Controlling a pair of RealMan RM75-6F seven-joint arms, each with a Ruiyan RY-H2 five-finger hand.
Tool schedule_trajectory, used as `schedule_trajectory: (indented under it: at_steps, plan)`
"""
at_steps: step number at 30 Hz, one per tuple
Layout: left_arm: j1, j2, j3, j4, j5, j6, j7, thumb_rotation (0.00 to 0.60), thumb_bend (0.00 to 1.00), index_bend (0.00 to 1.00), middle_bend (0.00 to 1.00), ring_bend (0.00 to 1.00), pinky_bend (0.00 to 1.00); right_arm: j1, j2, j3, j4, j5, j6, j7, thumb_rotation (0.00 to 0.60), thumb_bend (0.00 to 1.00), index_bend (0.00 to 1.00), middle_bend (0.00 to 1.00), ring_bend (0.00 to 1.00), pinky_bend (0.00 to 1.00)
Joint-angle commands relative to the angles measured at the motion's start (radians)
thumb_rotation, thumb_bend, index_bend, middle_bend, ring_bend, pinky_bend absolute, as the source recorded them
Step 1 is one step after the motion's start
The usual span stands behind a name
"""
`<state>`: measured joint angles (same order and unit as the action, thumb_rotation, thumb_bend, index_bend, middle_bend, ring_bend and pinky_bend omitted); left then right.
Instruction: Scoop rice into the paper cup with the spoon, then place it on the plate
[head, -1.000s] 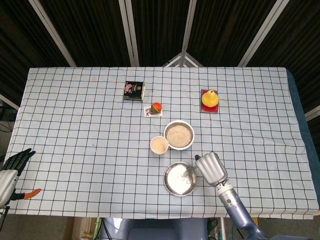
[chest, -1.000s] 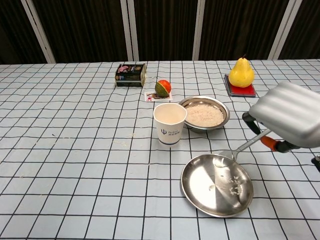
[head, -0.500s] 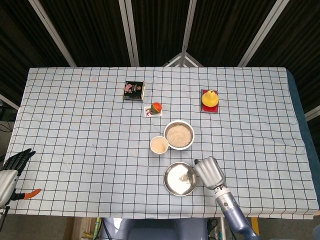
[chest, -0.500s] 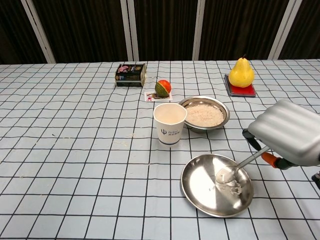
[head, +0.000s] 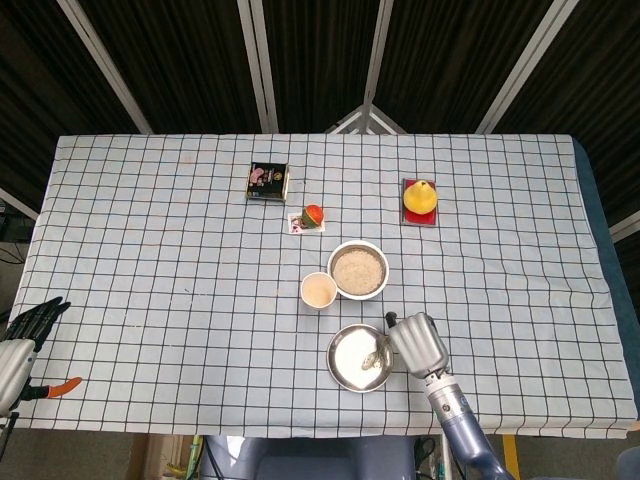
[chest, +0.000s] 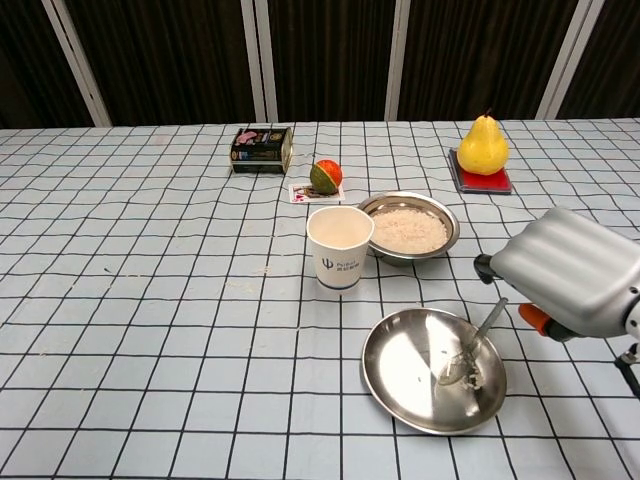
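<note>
One checked tablecloth (head: 150, 250) covers the one table. Two robot hands are in view. The right hand (chest: 570, 272) is at the near right edge of the one steel plate (chest: 400, 370), fingers partly open and no longer holding the one spoon (chest: 470, 350), whose bowl lies inside the plate, touching its surface among a few rice grains. The left hand (head: 30, 322) sits off the table's left edge in the head view, holding nothing, fingers stretched out and slightly apart. One steel bowl of rice (chest: 410, 228) stands behind the plate, and just left of it one paper cup (chest: 339, 246), upright, with rice inside. Further back there is one yellow pear (chest: 483, 146) on a red pad, one small dark box (chest: 262, 149), and one small orange-and-green fruit (chest: 325, 176) on a card.
</note>
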<state>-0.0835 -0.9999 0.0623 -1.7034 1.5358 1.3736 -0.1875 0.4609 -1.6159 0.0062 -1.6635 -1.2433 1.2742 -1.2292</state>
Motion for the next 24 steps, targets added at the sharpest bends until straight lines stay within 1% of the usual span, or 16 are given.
schedule_trajectory:
  at_steps: [1,5,9,10,12,13,15,16,17,18,19,20,22,24]
  plan:
    - [0.0,0.0,0.0,-0.001,-0.001,0.0,0.002,0.6,0.0,0.0,0.0,0.0,0.0,-0.003,0.011,-0.001,-0.009,0.0,0.009,-0.005,0.6,0.45,0.23,0.96,1.0,1.0]
    - [0.001,-0.002,-0.002,-0.002,-0.005,0.0,0.007,0.6,0.0,0.0,0.0,0.0,0.0,-0.006,0.036,0.007,-0.017,-0.016,0.029,0.013,0.6,0.45,0.21,0.96,0.99,1.0]
    - [0.003,-0.004,-0.005,-0.001,-0.011,0.003,0.013,0.6,0.0,0.0,0.0,0.0,0.0,-0.011,0.075,0.035,-0.022,-0.048,0.07,0.062,0.6,0.45,0.16,0.93,0.93,0.99]
    - [0.003,-0.005,-0.006,-0.001,-0.012,0.004,0.015,0.6,0.0,0.0,0.0,0.0,0.0,-0.015,0.088,0.045,-0.022,-0.056,0.087,0.08,0.6,0.45,0.13,0.9,0.9,0.97]
    - [0.004,-0.007,-0.008,0.0,-0.015,0.007,0.019,0.6,0.0,0.0,0.0,0.0,0.0,-0.025,0.112,0.059,-0.025,-0.067,0.112,0.118,0.6,0.45,0.1,0.81,0.82,0.89]
    - [0.005,-0.008,-0.009,0.001,-0.016,0.009,0.021,0.6,0.0,0.0,0.0,0.0,0.0,-0.03,0.124,0.063,-0.027,-0.069,0.12,0.133,0.6,0.45,0.08,0.73,0.74,0.82]
    - [0.006,-0.012,-0.013,0.006,-0.018,0.015,0.029,0.6,0.0,0.0,0.0,0.0,0.0,-0.05,0.163,0.074,-0.04,-0.065,0.143,0.181,0.6,0.45,0.02,0.52,0.52,0.62]
    - [0.008,-0.015,-0.016,0.01,-0.019,0.02,0.036,0.6,0.0,0.0,0.0,0.0,0.0,-0.061,0.188,0.074,-0.05,-0.066,0.152,0.213,0.6,0.45,0.01,0.44,0.43,0.54]
    - [0.009,-0.019,-0.019,0.014,-0.02,0.027,0.043,0.6,0.0,0.0,0.0,0.0,0.0,-0.072,0.211,0.07,-0.055,-0.075,0.159,0.243,0.6,0.45,0.0,0.32,0.29,0.42]
    - [0.011,-0.023,-0.023,0.019,-0.021,0.035,0.051,0.6,0.0,0.0,0.0,0.0,0.0,-0.081,0.232,0.063,-0.056,-0.091,0.166,0.271,0.6,0.45,0.0,0.26,0.23,0.37]
    - [0.013,-0.028,-0.027,0.025,-0.021,0.043,0.06,0.6,0.0,0.0,0.0,0.0,0.0,-0.091,0.251,0.053,-0.054,-0.112,0.176,0.301,0.6,0.45,0.0,0.16,0.12,0.29]
    - [0.015,-0.034,-0.031,0.032,-0.022,0.052,0.07,0.6,0.0,0.0,0.0,0.0,0.0,-0.102,0.268,0.042,-0.051,-0.133,0.186,0.331,0.6,0.45,0.0,0.08,0.05,0.22]
    - [0.02,-0.046,-0.038,0.045,-0.027,0.068,0.094,0.6,0.0,0.0,0.0,0.0,0.0,-0.132,0.3,0.019,-0.052,-0.16,0.208,0.404,0.6,0.43,0.0,0.01,0.0,0.15]
    - [0.024,-0.058,-0.046,0.058,-0.034,0.081,0.127,0.6,0.0,0.0,0.0,0.0,0.0,-0.165,0.329,-0.001,-0.07,-0.158,0.217,0.482,0.6,0.4,0.0,0.0,0.0,0.08]
